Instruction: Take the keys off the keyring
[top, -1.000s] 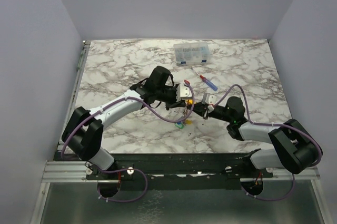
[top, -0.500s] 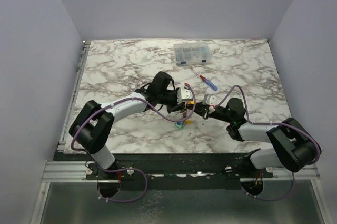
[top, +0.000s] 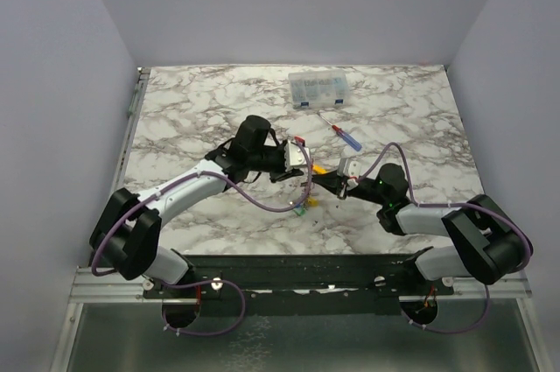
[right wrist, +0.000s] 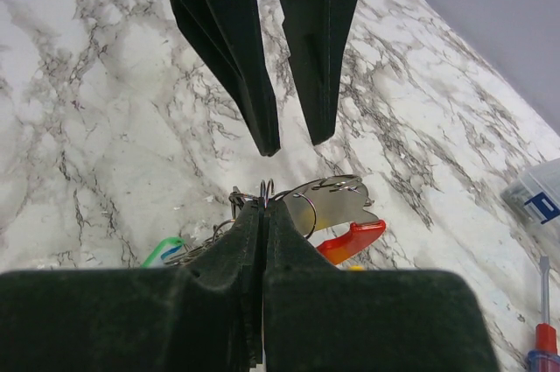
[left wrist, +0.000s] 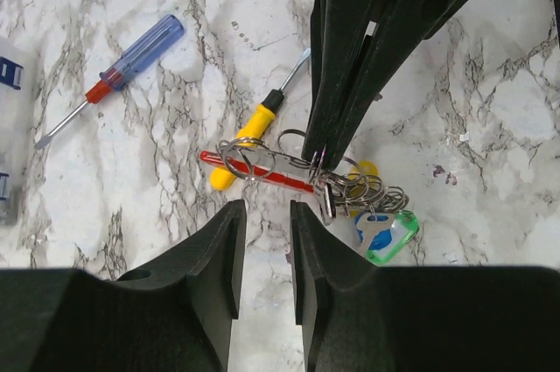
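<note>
The keyring (left wrist: 259, 171) is near the middle of the worktop (top: 192, 118), a little toward its near edge, between the two pincers. Its long axis runs roughly from the far edge toward the near edge. The red band lies along the side facing the left arm, and the silvery loop sits beside it. The far end points at the handle of the yellow screwdriver (left wrist: 241, 149), which it partly overlaps. The near end meets a cluster of small wire rings carrying the keys (left wrist: 385, 236). The keys fan out toward the near edge, with a green and blue tag outermost.

The right pincer (right wrist: 263, 207) is clenched on the keyring at that near end, its tips pressed together over the wire. The left pincer (left wrist: 267, 207) is released. Its fingers stand apart with nothing between them, and they point at the red band from just beside it without touching.

A blue-and-red screwdriver (left wrist: 131, 57) lies farther back, and a clear parts box (top: 319, 89) sits near the far edge.
</note>
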`<action>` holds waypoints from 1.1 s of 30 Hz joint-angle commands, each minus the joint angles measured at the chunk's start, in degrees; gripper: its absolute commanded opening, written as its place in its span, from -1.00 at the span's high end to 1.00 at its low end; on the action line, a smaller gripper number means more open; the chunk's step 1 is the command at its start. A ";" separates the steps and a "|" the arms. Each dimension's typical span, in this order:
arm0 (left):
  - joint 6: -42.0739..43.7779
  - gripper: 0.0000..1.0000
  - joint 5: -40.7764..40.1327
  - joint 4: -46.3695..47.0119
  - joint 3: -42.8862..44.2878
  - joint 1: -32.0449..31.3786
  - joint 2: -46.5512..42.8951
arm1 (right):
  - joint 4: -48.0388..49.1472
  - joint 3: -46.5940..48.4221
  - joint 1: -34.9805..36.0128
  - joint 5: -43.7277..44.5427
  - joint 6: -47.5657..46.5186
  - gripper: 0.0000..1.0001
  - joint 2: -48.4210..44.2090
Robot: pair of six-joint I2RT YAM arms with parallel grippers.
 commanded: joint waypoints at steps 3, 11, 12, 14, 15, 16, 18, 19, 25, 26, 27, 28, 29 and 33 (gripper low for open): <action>2.52 0.34 2.01 -0.61 1.46 -2.12 2.41 | 4.30 -0.02 0.28 -1.60 -1.08 0.99 0.81; 2.90 0.34 1.80 -0.59 1.19 -3.52 3.62 | 4.47 -0.45 0.28 -1.72 -1.14 0.99 0.45; 2.89 0.34 1.71 -0.54 1.32 -3.61 3.87 | 4.60 -0.50 0.28 -1.79 -1.13 0.99 0.49; 2.72 0.40 1.66 -0.48 1.73 -3.73 4.34 | 4.90 -0.54 0.28 -1.99 -1.08 0.99 0.62; 2.45 0.48 1.66 -0.47 1.94 -3.80 4.54 | 4.85 -0.54 0.28 -2.02 -1.14 0.99 0.70; 2.23 0.59 1.73 -0.44 2.20 -3.80 4.71 | 4.76 -0.59 0.28 -1.96 -1.11 0.99 0.71; 1.83 0.80 1.60 -0.44 2.63 -3.99 4.80 | 4.12 -0.51 0.28 -1.86 -1.25 0.99 0.64; 1.53 0.90 1.34 -0.44 2.86 -4.07 4.76 | 3.32 -0.42 0.25 -1.89 -1.27 0.99 0.51; -0.07 1.00 -2.66 -0.47 3.46 -4.98 3.59 | -5.32 1.08 0.23 -1.22 -2.61 0.83 -1.92; 0.01 1.00 -3.59 -0.57 3.31 -5.15 3.31 | -7.07 1.38 0.23 -0.98 -2.88 0.78 -2.58; 0.61 1.00 -4.48 -0.70 3.20 -5.35 3.08 | -9.34 1.93 0.27 -0.67 -2.93 0.67 -3.29; 1.66 1.00 -5.49 -1.09 3.16 -5.55 2.86 | -12.18 2.71 0.28 -0.22 -3.02 0.52 -4.17; 2.72 1.00 -6.51 -1.65 3.15 -5.83 2.72 | -15.25 3.59 0.28 0.33 -2.97 0.40 -5.08; 7.55 1.00 -10.03 -4.31 3.70 -6.65 2.53 | -25.66 6.37 0.28 1.56 -3.26 0.36 -8.62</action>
